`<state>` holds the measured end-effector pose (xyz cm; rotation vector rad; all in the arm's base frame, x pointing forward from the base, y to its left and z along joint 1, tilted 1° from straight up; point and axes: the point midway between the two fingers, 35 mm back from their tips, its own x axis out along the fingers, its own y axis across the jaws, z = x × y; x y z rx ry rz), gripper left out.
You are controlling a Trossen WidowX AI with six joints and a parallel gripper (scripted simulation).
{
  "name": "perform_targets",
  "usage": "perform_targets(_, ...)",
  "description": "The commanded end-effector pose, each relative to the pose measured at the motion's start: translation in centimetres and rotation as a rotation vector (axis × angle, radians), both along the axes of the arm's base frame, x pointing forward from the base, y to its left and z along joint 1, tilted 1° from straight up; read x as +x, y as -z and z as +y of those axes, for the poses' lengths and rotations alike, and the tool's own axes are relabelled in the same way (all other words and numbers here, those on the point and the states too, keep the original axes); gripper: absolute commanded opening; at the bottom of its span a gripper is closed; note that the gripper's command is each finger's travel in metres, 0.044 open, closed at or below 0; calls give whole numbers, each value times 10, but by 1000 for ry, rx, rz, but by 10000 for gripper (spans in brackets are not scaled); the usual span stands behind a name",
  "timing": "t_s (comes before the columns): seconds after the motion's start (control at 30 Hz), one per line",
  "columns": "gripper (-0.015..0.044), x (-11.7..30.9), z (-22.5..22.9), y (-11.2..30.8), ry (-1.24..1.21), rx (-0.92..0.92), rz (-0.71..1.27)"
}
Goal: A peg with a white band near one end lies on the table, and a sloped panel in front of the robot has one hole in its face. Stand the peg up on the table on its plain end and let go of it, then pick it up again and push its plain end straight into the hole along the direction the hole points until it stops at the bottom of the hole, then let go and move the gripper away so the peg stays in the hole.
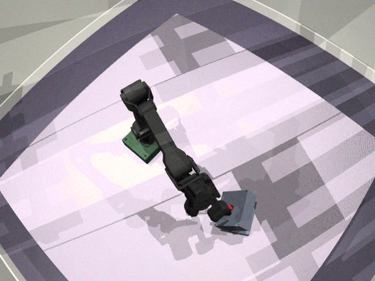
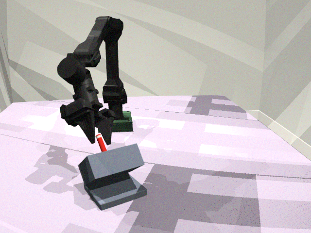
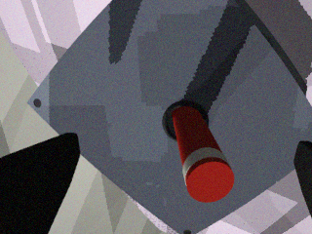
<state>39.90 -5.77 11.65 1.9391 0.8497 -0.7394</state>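
The red peg [image 1: 229, 207] [image 2: 101, 145] [image 3: 195, 136] stands with its plain end in the hole [image 3: 167, 122] of the grey sloped panel [image 1: 237, 198] [image 2: 115, 162] [image 3: 127, 93]. Its white-banded end points out of the face, up and back toward the arm. In the wrist view a dark rim of the hole shows around the peg, and the peg slants to the lower right. How deep it sits is hidden. My gripper [image 2: 100, 143] [image 3: 190, 149] is wide open, with one finger on each side of the peg's banded end and a gap on both sides; neither finger touches it.
The panel block stands on its flat foot [image 2: 140, 191] on the table. The arm's green base plate [image 1: 136, 148] [image 2: 125, 125] is behind, beyond the panel in the exterior view. The panel's face is close below the fingertips.
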Motion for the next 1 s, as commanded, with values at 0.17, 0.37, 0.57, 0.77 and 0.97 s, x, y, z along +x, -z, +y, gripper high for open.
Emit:
perform_targets(0.17,440,-10,-7,-20,-3,-3,-12)
perform_targets(0.37,440,-18,-11,-30,-2,-4,-9)
perform_targets(0.57,440,-27,-16,-40,-1,-4,-7)
perform_targets(0.77,440,-37,-21,-49,1,-4,-4)
perform_targets(0.97,440,-46,-26,-56,2,-3,-2)
